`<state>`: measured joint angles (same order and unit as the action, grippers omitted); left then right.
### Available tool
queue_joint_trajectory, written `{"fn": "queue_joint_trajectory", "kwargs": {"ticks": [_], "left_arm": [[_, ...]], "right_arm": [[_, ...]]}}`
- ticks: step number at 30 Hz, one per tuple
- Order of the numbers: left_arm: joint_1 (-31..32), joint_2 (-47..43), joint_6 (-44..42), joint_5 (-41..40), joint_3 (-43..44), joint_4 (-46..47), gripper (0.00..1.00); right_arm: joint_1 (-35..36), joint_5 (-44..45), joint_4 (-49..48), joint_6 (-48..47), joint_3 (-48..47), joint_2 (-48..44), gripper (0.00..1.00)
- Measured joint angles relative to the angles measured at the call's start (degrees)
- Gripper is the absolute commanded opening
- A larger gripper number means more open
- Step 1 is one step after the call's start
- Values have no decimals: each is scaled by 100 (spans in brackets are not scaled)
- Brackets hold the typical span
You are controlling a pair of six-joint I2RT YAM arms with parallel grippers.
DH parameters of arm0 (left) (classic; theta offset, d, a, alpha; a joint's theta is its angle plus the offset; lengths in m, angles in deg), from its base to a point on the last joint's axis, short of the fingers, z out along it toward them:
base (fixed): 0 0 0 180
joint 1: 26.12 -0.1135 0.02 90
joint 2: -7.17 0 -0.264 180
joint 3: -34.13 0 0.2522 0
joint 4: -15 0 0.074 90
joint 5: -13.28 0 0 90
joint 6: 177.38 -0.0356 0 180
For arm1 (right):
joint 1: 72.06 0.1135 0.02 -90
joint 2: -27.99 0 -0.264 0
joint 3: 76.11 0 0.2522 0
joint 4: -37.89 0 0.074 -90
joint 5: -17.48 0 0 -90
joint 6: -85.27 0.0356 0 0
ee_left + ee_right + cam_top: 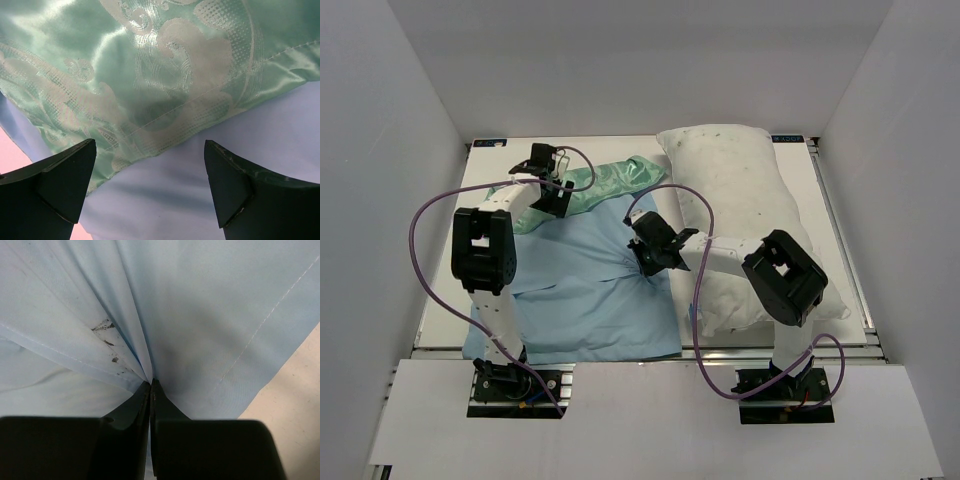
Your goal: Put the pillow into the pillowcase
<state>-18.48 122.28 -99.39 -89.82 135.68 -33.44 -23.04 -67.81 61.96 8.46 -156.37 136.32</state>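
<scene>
The pillowcase (585, 285) is spread left of the pillow (740, 200), its light blue cloth pinched by the clenched right gripper (150, 382); the left gripper (150, 150) is held wide apart above the far sea-green fold

Two arms, same build.

- Left arm (483, 250): white tubular links and a blocky black joint housing with a squarish opening through it.
- Right arm (782, 275): same white links and same black housing.
- Left base (510, 385) and right base (780, 385): black mounts, with thin coloured wiring showing at each.
- Left cable (412, 240) and right cable (670, 186): both purple, each running in wide loops off its arm.
- Left gripper (150, 145): fingers (60, 185) are dark and matte, wedge-shaped with bevelled edges, and have pale scuffs along the corners.
- Right gripper (150, 382): fingers (131, 407) are black, tapering to thin tips from a broad, flat black body.
</scene>
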Motion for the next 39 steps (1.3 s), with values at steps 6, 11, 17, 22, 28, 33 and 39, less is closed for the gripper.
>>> {"fn": "queue_joint_trajectory", "kwargs": {"ticks": [6, 11, 17, 22, 28, 33, 39], "left_arm": [[-22, 28, -101, 48, -153, 63, 98], [-85, 173, -79, 28, -203, 79, 79], [-313, 361, 131, -175, -72, 234, 32], [-514, 549, 302, -369, 234, 407, 0], [-581, 557, 302, -514, 708, 872, 0], [-595, 1451, 522, -1095, 2682, 1491, 97], [-911, 3047, 1281, -1550, 5025, 2098, 98]], "right_arm": [[-28, -52, -2, 20, 2, -2, 4], [-48, -72, -4, 31, 9, -2, 4], [-85, -105, -13, 39, 66, -42, 4], [-90, -107, -11, 61, 66, -44, 2], [-92, -107, 7, 92, 55, -35, 0], [-101, -127, 55, 105, 15, -13, 0], [-133, -208, 57, 140, 15, -11, 0]]}}
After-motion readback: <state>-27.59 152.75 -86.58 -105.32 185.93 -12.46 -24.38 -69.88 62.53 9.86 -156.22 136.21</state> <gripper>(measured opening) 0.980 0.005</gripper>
